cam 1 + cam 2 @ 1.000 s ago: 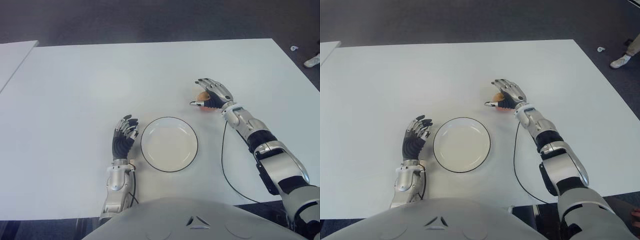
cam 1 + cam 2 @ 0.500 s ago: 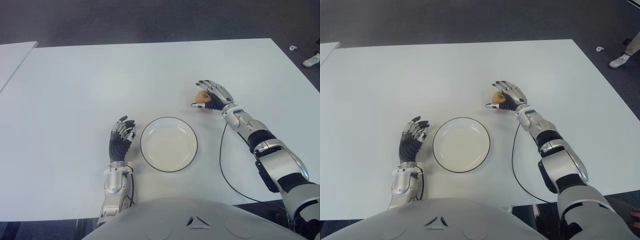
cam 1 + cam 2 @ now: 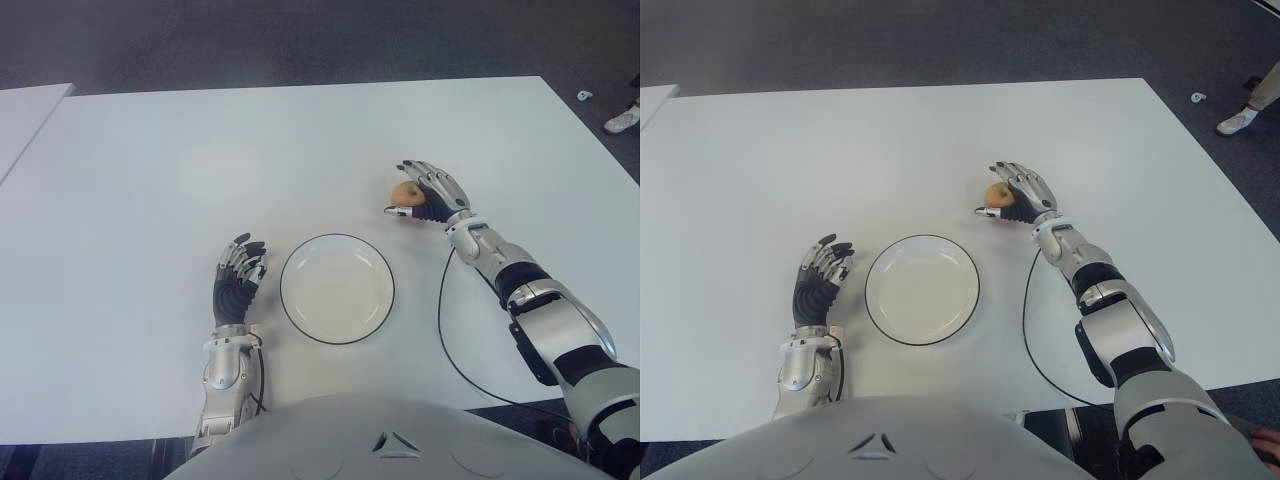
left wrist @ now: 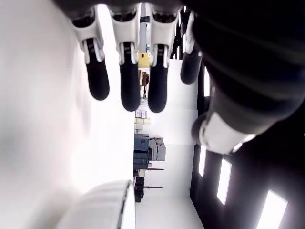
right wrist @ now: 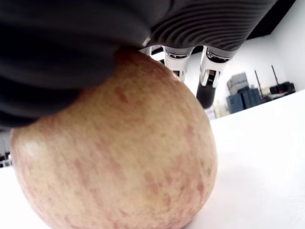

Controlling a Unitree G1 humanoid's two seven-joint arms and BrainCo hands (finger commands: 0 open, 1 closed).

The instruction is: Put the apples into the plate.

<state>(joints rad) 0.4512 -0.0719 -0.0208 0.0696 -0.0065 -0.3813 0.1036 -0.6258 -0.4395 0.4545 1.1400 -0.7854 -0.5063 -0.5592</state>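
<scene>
Closest in, the left robot hand shows just left of the plate, fingers loosely spread and holding nothing, out of the way so the dish stays open for a drop. The plate sits on the white counter, nothing in it yet. Farther out and to the right, the right robot hand is at the apple's right side, palm facing it and fingers curling round it, which looks like a grasp from the side for lifting it across. The apple sits on the counter beyond the plate's right edge, near it but apart. It is roundish with no real long axis; I cannot tell where its stem points.
</scene>
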